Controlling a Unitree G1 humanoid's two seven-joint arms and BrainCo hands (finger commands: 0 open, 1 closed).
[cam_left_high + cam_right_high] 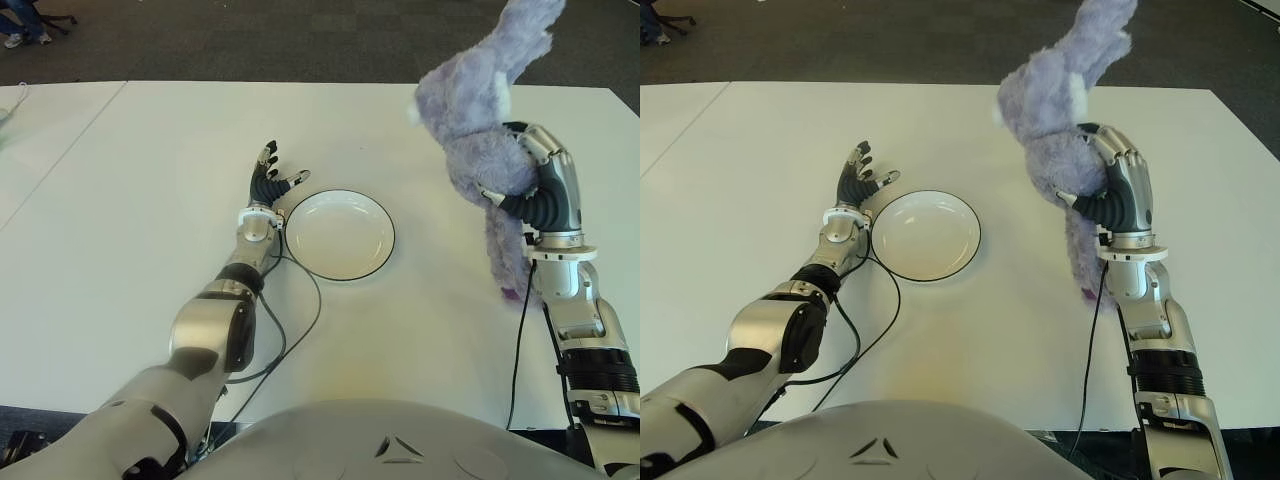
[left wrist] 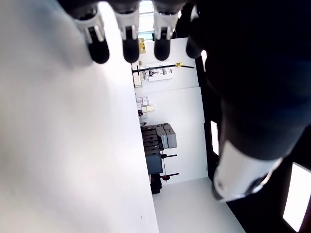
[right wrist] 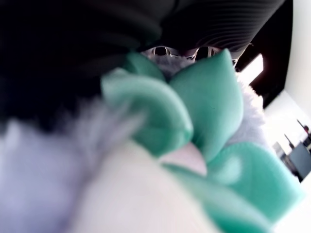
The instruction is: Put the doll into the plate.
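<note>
Purple plush fills my right hand (image 1: 535, 185) — the fingers are curled tight around the doll's (image 1: 480, 110) body, and I hold it up off the table (image 1: 120, 200), on the right side of the scene. One ear or limb points up and far, past the table's far edge as seen from my head, while a leg hangs down beside my right wrist, its tip close to the tabletop; I cannot tell whether it touches. From my right wrist camera I see pale fur pressed right against the lens, with a green flower (image 3: 204, 111) on the doll's front.

Near the middle of the table sits the plate (image 1: 340, 234), white with a dark rim, nothing in it. It lies well to the left of the doll. A black cable (image 1: 300, 320) curls across the table on the near-left side of the plate.

My left hand (image 1: 270, 180) shows just beside the plate's left rim — fingers spread and relaxed, gripping nothing, fingertips pointing far. Its wrist view shows the dark fingertips (image 2: 129, 48) apart from each other over the white tabletop.
</note>
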